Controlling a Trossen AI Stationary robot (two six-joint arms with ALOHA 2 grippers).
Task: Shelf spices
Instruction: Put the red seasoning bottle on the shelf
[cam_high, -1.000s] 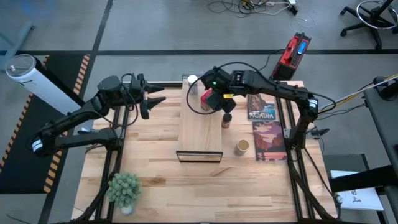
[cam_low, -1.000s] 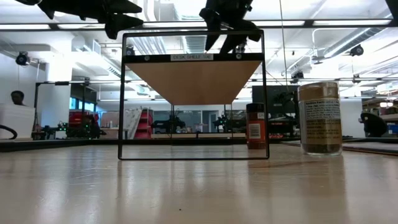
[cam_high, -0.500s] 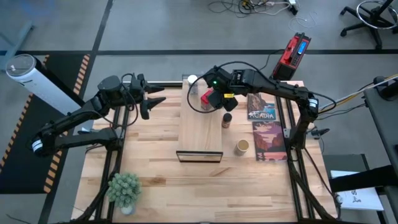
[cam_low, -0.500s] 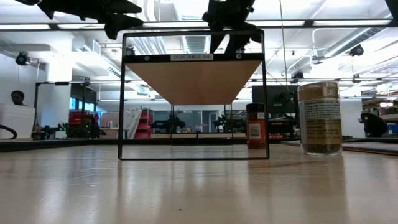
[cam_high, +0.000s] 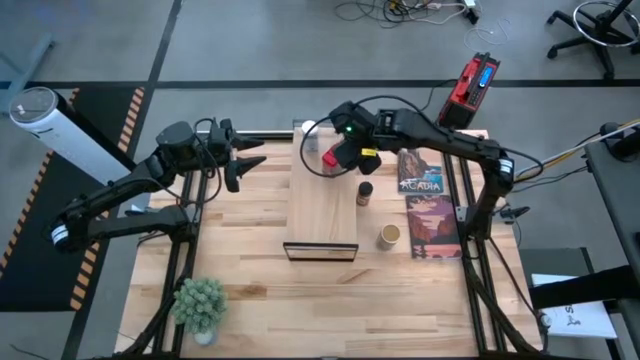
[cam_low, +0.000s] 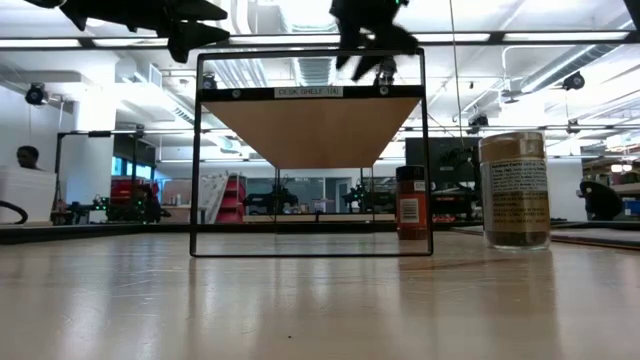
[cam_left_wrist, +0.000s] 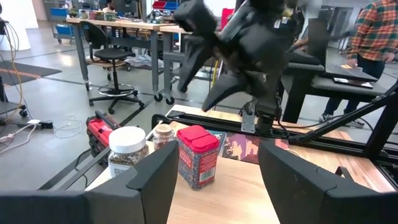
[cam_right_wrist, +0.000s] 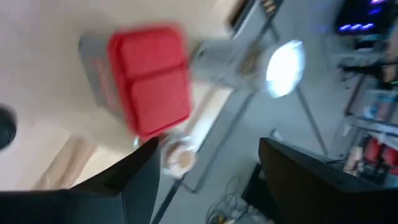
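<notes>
- Red tin (cam_left_wrist: 198, 157): on the shelf (cam_high: 322, 205); I judge it light, rigid, slick; grip across flat sides.
- Right gripper (cam_high: 340, 155): above the tin, fingers spread, empty.
- Left gripper (cam_high: 243, 163): waiting beside the shelf, fingers apart.

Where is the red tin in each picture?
High view: the red tin sits at the back of the shelf, partly under the right gripper.
Low view: cannot be made out; it is up on the shelf top, above the camera.
Left wrist view: red tin upright, middle of the picture.
Right wrist view: red tin seen from above.
Shared landmark: the white-capped jar beside it.
</notes>
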